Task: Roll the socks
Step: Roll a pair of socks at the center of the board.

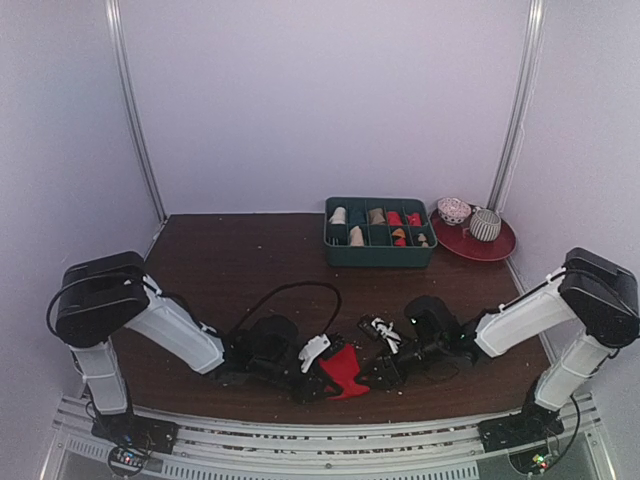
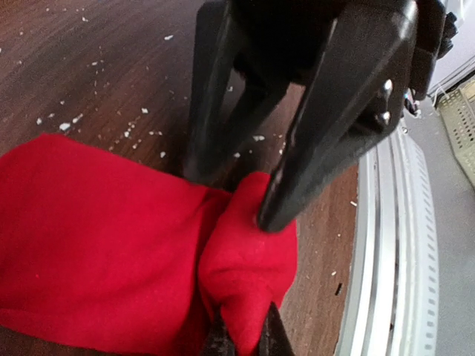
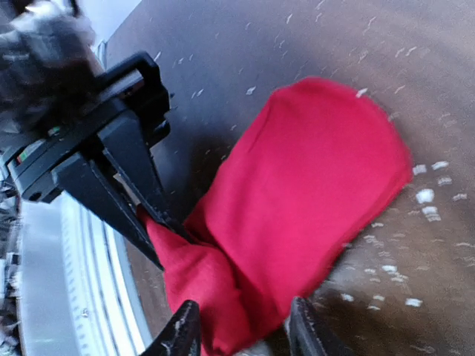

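Observation:
A bright red sock [image 1: 347, 367] lies flat near the table's front edge, between the two arms. In the left wrist view my left gripper [image 2: 245, 340] is shut on a bunched fold at the end of the red sock [image 2: 111, 245]. The right gripper [image 2: 230, 194] stands just over that fold, one fingertip resting on the cloth. In the right wrist view my right gripper [image 3: 243, 331] is open, its fingers on either side of the sock's [image 3: 312, 185] narrow end. The left gripper [image 3: 148, 219] pinches the cloth a little further on.
A green compartment tray [image 1: 380, 257] with small rolled bundles stands at the back right. Beside it is a red plate [image 1: 495, 247] holding two round things. A black cable [image 1: 290, 290] loops over the table. White crumbs dot the wood, and a metal rail [image 2: 386, 245] runs along the front edge.

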You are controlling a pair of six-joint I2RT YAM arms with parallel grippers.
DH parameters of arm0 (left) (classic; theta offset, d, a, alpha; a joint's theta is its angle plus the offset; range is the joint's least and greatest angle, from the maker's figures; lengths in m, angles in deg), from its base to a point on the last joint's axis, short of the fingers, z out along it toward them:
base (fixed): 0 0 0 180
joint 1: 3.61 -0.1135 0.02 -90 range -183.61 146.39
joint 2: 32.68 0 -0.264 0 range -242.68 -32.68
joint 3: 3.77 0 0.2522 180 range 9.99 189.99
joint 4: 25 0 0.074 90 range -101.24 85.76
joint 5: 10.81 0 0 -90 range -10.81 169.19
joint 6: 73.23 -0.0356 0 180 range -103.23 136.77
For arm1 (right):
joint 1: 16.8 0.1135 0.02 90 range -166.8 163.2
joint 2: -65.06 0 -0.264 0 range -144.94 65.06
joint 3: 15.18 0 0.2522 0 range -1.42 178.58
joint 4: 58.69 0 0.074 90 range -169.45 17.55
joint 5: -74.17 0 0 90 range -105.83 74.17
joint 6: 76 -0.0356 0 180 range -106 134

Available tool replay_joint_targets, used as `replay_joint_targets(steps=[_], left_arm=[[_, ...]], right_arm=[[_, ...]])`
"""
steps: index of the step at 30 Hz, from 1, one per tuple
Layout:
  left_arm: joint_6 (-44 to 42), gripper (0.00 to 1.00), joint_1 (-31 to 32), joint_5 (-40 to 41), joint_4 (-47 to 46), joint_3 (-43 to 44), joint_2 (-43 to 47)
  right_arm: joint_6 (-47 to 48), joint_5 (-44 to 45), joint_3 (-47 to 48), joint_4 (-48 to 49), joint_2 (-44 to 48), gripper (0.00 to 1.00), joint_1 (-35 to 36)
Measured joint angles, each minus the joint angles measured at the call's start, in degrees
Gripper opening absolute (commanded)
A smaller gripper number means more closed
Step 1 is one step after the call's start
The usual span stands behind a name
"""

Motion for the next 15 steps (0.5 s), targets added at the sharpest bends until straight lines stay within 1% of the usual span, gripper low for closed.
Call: replay_joint_targets(steps=[2,5,7,11,15], left_arm=[[1.4,0.00,-1.2,-2.5,-0.9,-0.4,-0.6],[2.4,0.00,-2.1,-5.2,-2.1,-0.5,-1.4],[2.5,0.00,-2.5,-6.2,-2.6,-0.5,-1.8],[2.7,0.00,-3.0,-7.7,-3.0,-0.3,-2.4],[2.7,0.00,-3.2,-8.4,-3.3,-0.4,-2.6]], right_arm=[[3.3,3.4,-1.9,-0.7,4.1,0.48,-0.1],[11.1,7.6,-6.6,0.8,12.1,0.51,0.2],[16.0,9.1,-7.6,1.5,14.2,0.52,1.1],[26.2,12.5,-6.8,1.0,14.3,0.54,5.2],[33.7,15.1,-4.6,0.4,12.1,0.54,9.5]])
